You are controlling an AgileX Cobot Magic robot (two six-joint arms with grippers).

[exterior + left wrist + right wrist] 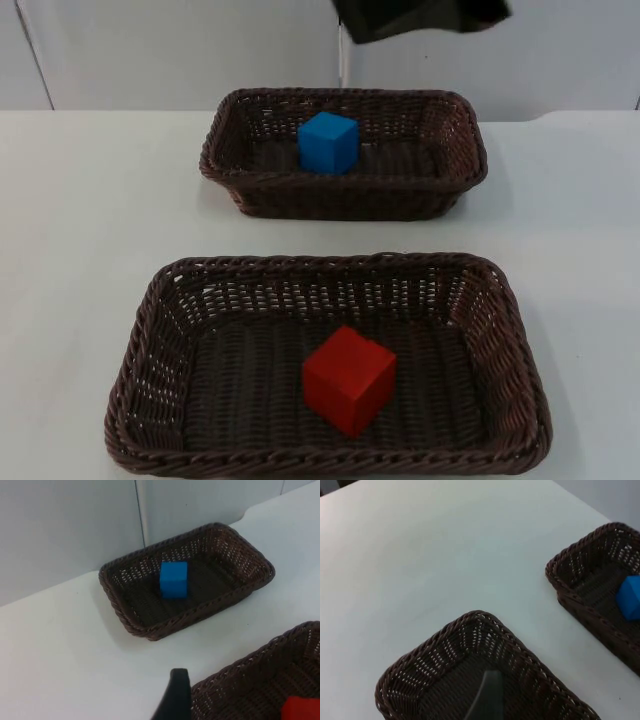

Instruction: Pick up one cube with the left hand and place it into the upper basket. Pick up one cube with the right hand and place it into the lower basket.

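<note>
With the blue cube [328, 142] in the upper basket [225, 150] at 12 o'clock and the red cube [348, 379] in the lower basket [150, 330] at 6, both placements look done. Left gripper [172, 700] sits beside the lower basket's rim, right gripper [487, 700] above it (finger spread: cannot tell). Risk: a low retreat could snag the wicker.

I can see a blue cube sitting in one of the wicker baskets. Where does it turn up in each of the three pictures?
Top view: the blue cube sits in the upper basket, near the grey wall.
Left wrist view: the blue cube rests mid-floor in the same basket.
Right wrist view: part of the blue cube shows inside that basket.
Shared landmark: the lower basket, beside the upper one in every view.
</note>
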